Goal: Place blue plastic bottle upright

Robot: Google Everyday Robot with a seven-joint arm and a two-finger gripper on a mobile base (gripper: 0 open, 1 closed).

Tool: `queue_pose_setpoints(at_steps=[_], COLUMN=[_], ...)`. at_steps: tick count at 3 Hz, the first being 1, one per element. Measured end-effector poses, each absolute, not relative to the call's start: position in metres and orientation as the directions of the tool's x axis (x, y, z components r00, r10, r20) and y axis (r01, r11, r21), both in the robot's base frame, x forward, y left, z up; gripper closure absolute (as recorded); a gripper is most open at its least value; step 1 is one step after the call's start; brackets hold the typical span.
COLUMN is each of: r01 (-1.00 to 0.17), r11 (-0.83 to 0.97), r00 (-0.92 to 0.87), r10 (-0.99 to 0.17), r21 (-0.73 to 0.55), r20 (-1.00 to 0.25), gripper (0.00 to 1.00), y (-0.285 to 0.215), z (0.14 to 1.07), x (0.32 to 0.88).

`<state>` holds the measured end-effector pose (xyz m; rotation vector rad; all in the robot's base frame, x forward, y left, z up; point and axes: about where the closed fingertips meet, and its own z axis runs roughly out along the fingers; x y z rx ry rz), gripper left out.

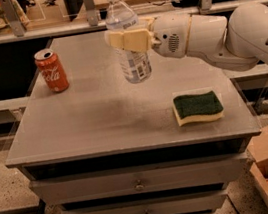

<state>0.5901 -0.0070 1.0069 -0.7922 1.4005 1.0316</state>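
Bottle placement looks to be at the carrying stage. The blue plastic bottle [135, 64] hangs over the middle of the counter [92, 131], white cap up and leaning only slightly. Its base seems to be off the surface, to judge by the faint shadow lying in front of it. The hand [115, 38] reaches in from the right and pinches the bottle across its upper body, just under the shoulder, with one cream finger [133, 40] lying across the front.

A red Coca-Cola can [51, 70] stands upright to the left, well apart. A green-and-yellow sponge [198, 107] lies nearer the front right, also apart.

What remains, as I judge it, is the set-down. The hand should take out the small lean and descend straight onto the stretch of counter between can and sponge, so the base lands flat. It should let go only once the bottle bears its own weight, since a tall, narrow, light bottle released on an edge would likely topple.
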Motion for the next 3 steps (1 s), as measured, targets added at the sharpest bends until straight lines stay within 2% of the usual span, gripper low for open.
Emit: queue_pose_setpoints(at_steps=[3], r01=[-0.917], r11=[0.391], r00=[-0.034], r10=[0.121], r21=[0.079], r20=[-0.992], gripper=[1.00], y=[-0.006], z=[0.959], x=[0.611])
